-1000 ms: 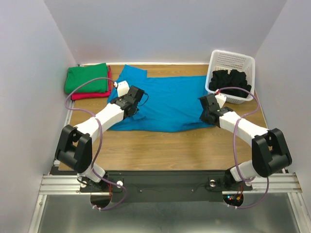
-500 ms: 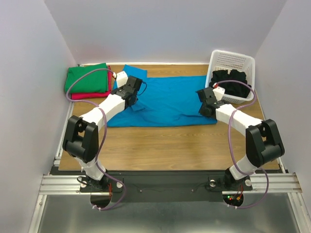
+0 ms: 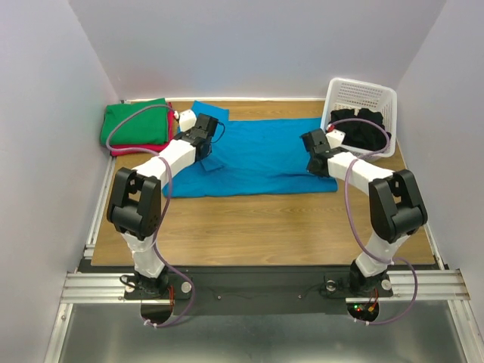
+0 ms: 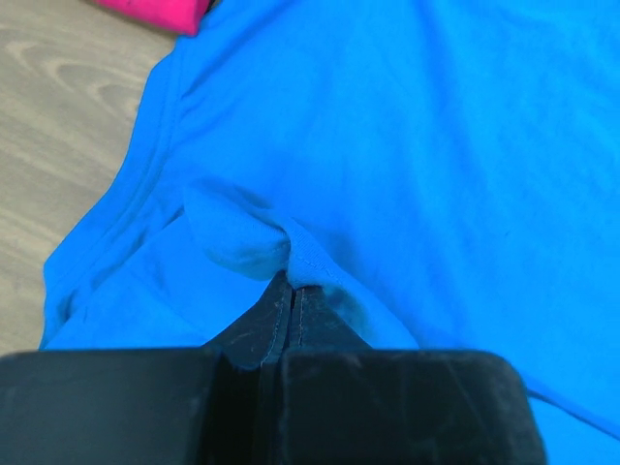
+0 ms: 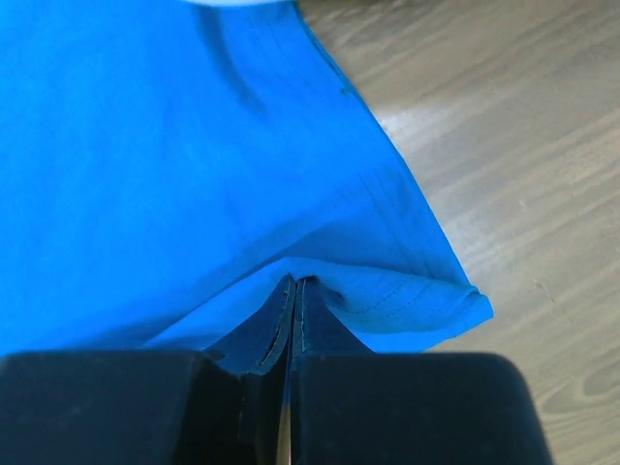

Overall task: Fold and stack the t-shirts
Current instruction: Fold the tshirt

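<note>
From overhead, the blue shirt is spread flat across the far half of the table, running left to right. Its near edge is doubled over along its length. The left gripper is down on the shirt's left part, and the right gripper is down near its right edge. This view is too small to read the fingers. In the far left corner a folded green shirt sits on top of a folded pink shirt, just beside the blue one's sleeve. Far right, a white basket holds black shirts.

Over to the left wrist camera: the left gripper is clamped tight, its two fingers pressed together with a pinch of blue shirt caught between them. The cloth bunches into a small raised fold just ahead of the tips. A hemmed edge runs off to the left over bare table, and a corner of the pink shirt peeks in at the top.

Now the right wrist camera: the right gripper is also clenched, its fingers meeting on the blue shirt near its stitched hem. The cloth pulls up into a shallow tent at the tips. A doubled corner of the hem sticks out to the right over the table.
</note>
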You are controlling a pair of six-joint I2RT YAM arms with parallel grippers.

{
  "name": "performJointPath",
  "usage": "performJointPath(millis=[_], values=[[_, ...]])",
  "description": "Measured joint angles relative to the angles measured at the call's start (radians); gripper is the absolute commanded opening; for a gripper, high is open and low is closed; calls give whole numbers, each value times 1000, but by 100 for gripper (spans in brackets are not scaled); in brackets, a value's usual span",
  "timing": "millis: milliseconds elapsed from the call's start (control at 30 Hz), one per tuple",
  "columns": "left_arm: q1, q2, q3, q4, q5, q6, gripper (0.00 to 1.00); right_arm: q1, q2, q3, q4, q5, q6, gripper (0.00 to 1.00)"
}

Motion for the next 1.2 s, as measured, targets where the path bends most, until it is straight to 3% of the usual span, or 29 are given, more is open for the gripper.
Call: performJointPath(millis=[33, 67, 100, 133, 200, 300, 467, 667, 933, 1200], values=[[3, 12, 11, 4, 4, 2, 3, -1, 13, 11, 0, 0, -4, 0], [5, 21, 20, 6, 6, 3, 15, -2, 24, 20, 0, 1, -7, 1], [10, 34, 29, 9, 11, 5, 33, -3, 31, 27, 0, 1, -11, 4], [14, 43, 37, 10, 18, 2, 70, -5, 41, 36, 0, 3, -20, 10], [27, 58, 50, 10, 31, 15, 97, -5, 52, 49, -1, 5, -37, 20], [45, 74, 80, 10, 50, 24, 99, -5, 53, 69, -1, 11, -84, 47], [61, 75, 138, 17, 63, 45, 98, -5, 43, 84, 0, 13, -167, 57], [59, -25, 32, 36, 101, 40, 99, -5, -14, 58, 5, -82, -236, 98], [60, -214, -260, 82, 153, -3, 99, -5, -74, -58, 7, -172, -262, 100], [93, -155, -301, 167, 234, -11, 98, -5, -22, -71, 34, -210, -272, 100]])
